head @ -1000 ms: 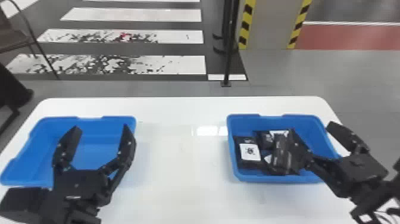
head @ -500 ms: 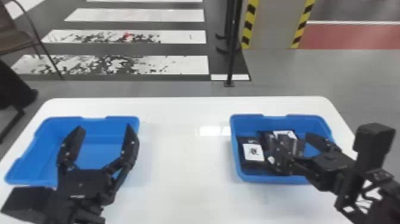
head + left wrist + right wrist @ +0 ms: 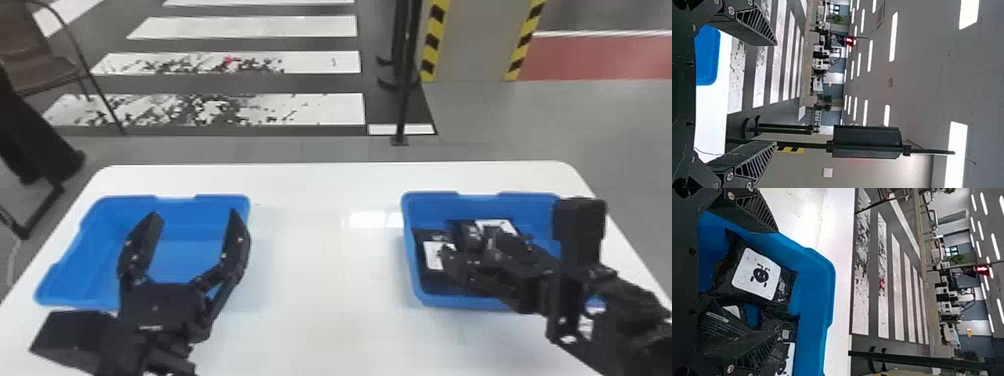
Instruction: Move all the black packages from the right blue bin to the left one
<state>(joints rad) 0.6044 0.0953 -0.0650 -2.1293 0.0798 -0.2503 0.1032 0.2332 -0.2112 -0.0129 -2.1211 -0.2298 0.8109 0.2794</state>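
Over the right bin [image 3: 527,196], the right gripper [image 3: 469,246] reaches down towards the black packages [image 3: 721,327], its fingers spread wide. One package [image 3: 783,276] with a white label [image 3: 756,274] lies by the bin's wall; others lie beside it, partly behind a finger [image 3: 742,348] in the right wrist view. Across the white table [image 3: 320,280], the left gripper [image 3: 195,214] overlaps the left bin [image 3: 175,199] in the head view, its fingers also wide apart, pointing away from the robot.
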